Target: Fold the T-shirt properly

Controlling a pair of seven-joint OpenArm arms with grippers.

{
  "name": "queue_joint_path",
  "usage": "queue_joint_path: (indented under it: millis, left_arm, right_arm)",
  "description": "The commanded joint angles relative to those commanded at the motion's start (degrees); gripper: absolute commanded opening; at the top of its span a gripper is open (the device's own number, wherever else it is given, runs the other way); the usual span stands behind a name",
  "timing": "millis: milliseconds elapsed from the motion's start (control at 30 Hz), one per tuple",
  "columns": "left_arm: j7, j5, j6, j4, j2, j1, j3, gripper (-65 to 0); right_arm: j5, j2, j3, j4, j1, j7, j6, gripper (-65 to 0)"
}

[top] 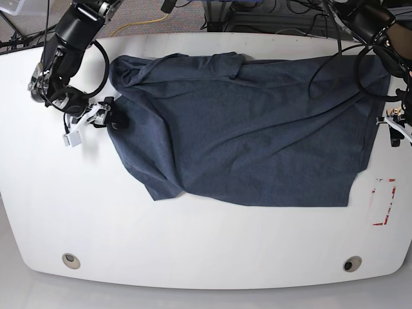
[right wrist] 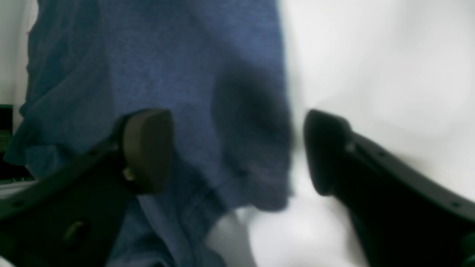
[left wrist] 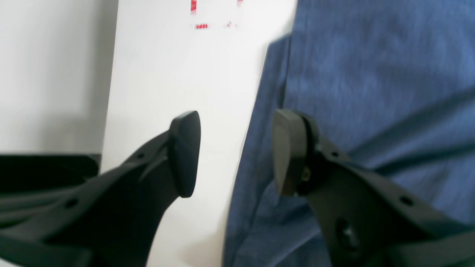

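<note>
The T-shirt (top: 244,129) lies spread and wrinkled across the white table (top: 193,238), plain dark blue side up, with no lettering showing. My right gripper (top: 114,120) sits at the shirt's left edge. In its wrist view the right gripper (right wrist: 235,152) is open, a flap of the T-shirt (right wrist: 167,55) lying between the fingers. My left gripper (top: 390,123) is at the shirt's right edge. The left wrist view shows the left gripper (left wrist: 237,155) open and straddling the border of the T-shirt (left wrist: 371,74), one finger over the cloth and the other over bare table.
A red-marked rectangle (top: 384,201) is on the table near the right edge, also seen as the red marks (left wrist: 215,15) ahead of the left gripper. Two round holes (top: 71,260) (top: 351,263) sit near the front edge. Cables lie behind the table.
</note>
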Motion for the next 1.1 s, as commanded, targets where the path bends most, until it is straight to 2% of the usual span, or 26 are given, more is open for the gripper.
queue_joint_path:
  millis: [100, 233, 300, 367, 433, 533, 600, 667, 733, 800, 867, 1100]
  left_arm:
    - [-0.79, 0.00, 0.18, -3.16, -0.18, -0.97, 0.00, -35.8]
    - [-5.80, 0.00, 0.18, -7.47, -0.18, -2.29, -0.35, -35.8]
    - [-7.74, 0.00, 0.26, -9.67, -0.18, -2.64, 0.00, -35.8]
    - [-8.70, 0.09, 0.35, -12.22, -0.62, -3.34, 0.18, -35.7]
    - [-9.23, 0.09, 1.85, -15.12, -0.79, -5.71, 1.23, -35.7]
    - [-10.73, 0.09, 6.51, -19.08, -0.88, -7.91, 2.81, -34.9]
    - [-11.87, 0.09, 9.23, -21.54, -0.97, -9.41, 3.96, -29.2]
    - [-12.31, 0.09, 10.46, -23.47, -1.32, -10.64, 5.54, -21.9]
    - [-12.92, 0.09, 12.40, -26.02, -3.08, -11.87, 7.91, -15.8]
    - [-14.95, 0.00, 15.12, -29.71, -3.43, -13.45, 10.55, -15.0]
    - [-16.97, 0.00, 15.82, -32.79, -3.52, -14.68, 11.34, -15.0]
    - [-23.65, 0.00, 15.74, -45.89, -5.10, -19.60, 11.78, -15.0]
  right_arm:
    - [0.26, 0.00, -1.49, -0.09, -0.09, 0.18, 0.00, -30.0]
    - [0.00, 0.00, -2.02, -0.09, -0.09, 0.44, 0.00, -38.2]
    - [0.00, 0.00, -2.02, -0.09, 0.00, 0.53, 0.00, -45.2]
    - [0.00, 0.18, -2.11, -0.09, 0.97, 0.53, 0.00, -55.2]
    - [-0.09, 0.35, -2.20, -0.09, 1.41, 0.53, 0.00, -64.5]
    - [-0.09, 0.44, -2.29, 0.09, 1.58, 0.53, 0.00, -65.0]
    - [-0.09, 0.44, -2.29, 0.09, 2.20, 0.44, 0.00, -65.0]
    - [-0.09, 0.44, -2.29, 0.09, 2.37, 0.44, 0.00, -65.0]
    - [-0.09, 0.44, -2.29, 0.09, 2.55, 0.44, 0.00, -65.0]
    - [-0.09, 0.44, -2.29, 0.09, 2.55, 0.44, 0.00, -65.0]
    - [-0.09, 0.35, -2.29, 0.09, 2.55, 0.44, 0.00, -65.0]
    - [-0.09, 0.09, -2.29, 0.09, 2.55, 0.35, 0.00, -65.0]
